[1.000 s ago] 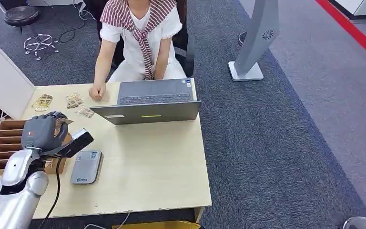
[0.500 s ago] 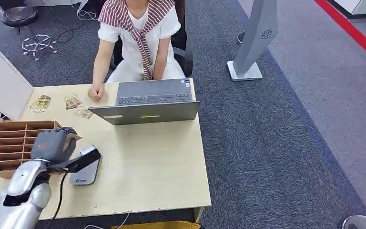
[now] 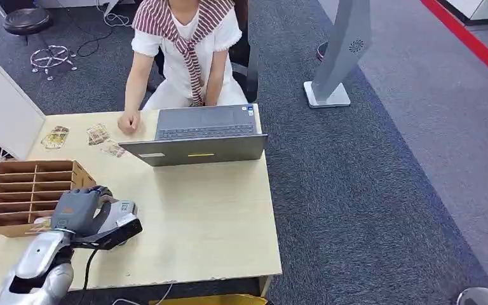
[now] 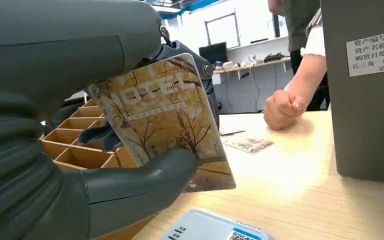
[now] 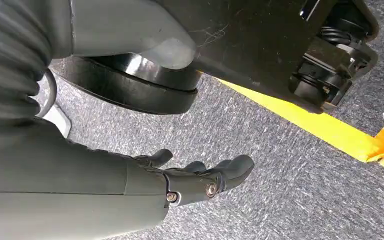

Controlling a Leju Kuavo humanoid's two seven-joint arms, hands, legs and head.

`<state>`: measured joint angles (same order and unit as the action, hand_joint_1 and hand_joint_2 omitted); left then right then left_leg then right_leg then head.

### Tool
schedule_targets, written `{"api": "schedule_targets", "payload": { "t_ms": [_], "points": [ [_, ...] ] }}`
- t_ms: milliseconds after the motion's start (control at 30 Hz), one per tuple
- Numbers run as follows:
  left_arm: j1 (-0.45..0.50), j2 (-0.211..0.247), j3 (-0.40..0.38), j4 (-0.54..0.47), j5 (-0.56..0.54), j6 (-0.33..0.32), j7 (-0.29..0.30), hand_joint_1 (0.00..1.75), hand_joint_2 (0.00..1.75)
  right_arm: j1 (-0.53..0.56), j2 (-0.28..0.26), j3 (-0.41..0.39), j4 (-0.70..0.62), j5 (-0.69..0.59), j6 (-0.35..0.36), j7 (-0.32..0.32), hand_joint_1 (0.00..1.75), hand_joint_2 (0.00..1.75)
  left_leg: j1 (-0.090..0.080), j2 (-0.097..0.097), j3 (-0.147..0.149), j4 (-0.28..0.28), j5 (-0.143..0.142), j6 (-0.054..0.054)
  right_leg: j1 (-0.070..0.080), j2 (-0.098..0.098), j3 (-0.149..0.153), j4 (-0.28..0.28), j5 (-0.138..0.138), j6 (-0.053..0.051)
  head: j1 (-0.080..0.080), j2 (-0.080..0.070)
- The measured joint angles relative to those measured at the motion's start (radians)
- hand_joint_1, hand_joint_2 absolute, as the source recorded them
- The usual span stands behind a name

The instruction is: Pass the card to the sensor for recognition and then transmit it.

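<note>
My left hand hovers over the near left part of the desk and pinches a brown card printed "HOTEL" between thumb and fingers. The card stands tilted just above the grey-blue sensor, a flat box lying on the desk. From the head view my hand and wrist cover most of the sensor. My right hand hangs over grey carpet with loosely extended fingers and holds nothing.
A wooden compartment box stands left of my hand. A person sits behind an open laptop, fist resting on the desk. Three loose cards lie beside it. A white box stands far left.
My left hand has carried the card from above the wooden box toward the near edge and to the right, and now covers the sensor. The person has not moved.
</note>
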<state>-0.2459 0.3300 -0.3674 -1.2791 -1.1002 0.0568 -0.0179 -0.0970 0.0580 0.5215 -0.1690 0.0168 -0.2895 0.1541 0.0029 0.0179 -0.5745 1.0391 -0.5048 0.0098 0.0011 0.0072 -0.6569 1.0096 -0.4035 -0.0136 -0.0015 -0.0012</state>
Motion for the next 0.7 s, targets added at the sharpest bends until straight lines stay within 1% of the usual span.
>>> {"api": "schedule_targets", "payload": {
  "t_ms": [700],
  "points": [
    [0.000,0.003,-0.006,-0.004,0.001,-0.003,0.000,1.75,1.75,0.000,0.000,0.000,0.000,0.000,0.000,0.000,0.00,1.75,0.000,0.000,0.000,0.000,0.000,0.000,0.000,0.000,0.000,0.000,0.000,0.000,0.000,0.000]
  ]
}}
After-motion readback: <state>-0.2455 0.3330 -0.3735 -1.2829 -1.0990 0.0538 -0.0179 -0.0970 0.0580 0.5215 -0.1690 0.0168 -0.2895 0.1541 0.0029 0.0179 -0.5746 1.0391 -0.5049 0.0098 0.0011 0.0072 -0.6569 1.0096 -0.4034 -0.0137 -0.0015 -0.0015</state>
